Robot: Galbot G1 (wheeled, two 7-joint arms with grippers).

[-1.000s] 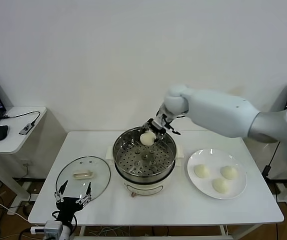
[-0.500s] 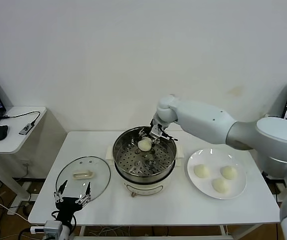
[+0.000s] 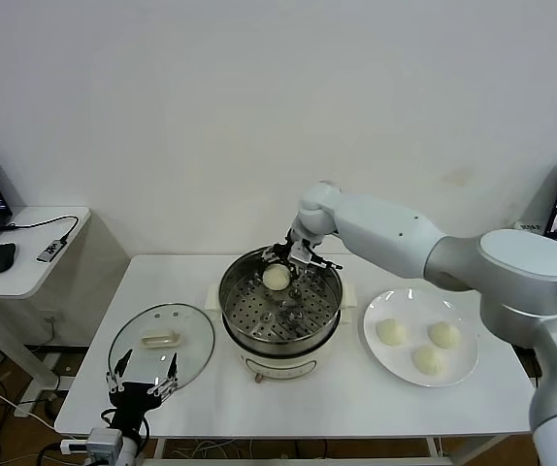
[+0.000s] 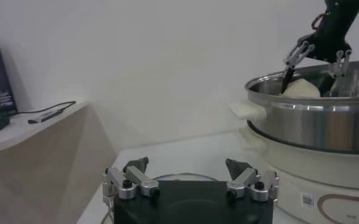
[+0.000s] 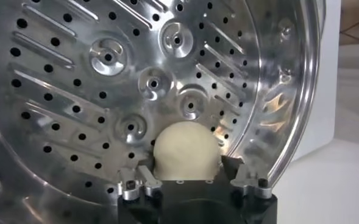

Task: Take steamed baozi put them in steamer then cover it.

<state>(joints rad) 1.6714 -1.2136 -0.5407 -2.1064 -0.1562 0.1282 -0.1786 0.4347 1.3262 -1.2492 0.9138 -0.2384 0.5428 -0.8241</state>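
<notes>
My right gripper (image 3: 286, 268) reaches into the far side of the steamer (image 3: 280, 335) and is opening around one baozi (image 3: 276, 278), releasing it onto the perforated tray (image 3: 259, 309). In the right wrist view the baozi (image 5: 185, 151) sits between the fingers (image 5: 144, 178) over the tray (image 5: 106, 91). Three more baozi (image 3: 391, 332) lie on a white plate (image 3: 458, 372) to the right of the steamer. The glass cover (image 3: 191, 335) lies flat on the table left of the steamer. My left gripper (image 3: 143, 375) is open and parked at the table's front left edge, just in front of the cover.
The left wrist view shows the steamer's steel wall (image 4: 313, 125), the baozi (image 4: 301, 89) and my right gripper (image 4: 316, 55) above its rim. A side desk (image 3: 26, 254) with a mouse and laptop stands to the left. A wall is close behind the table.
My right gripper has moved left and down with the baozi, from above the steamer's far rim to inside the pot. The left arm has not moved.
</notes>
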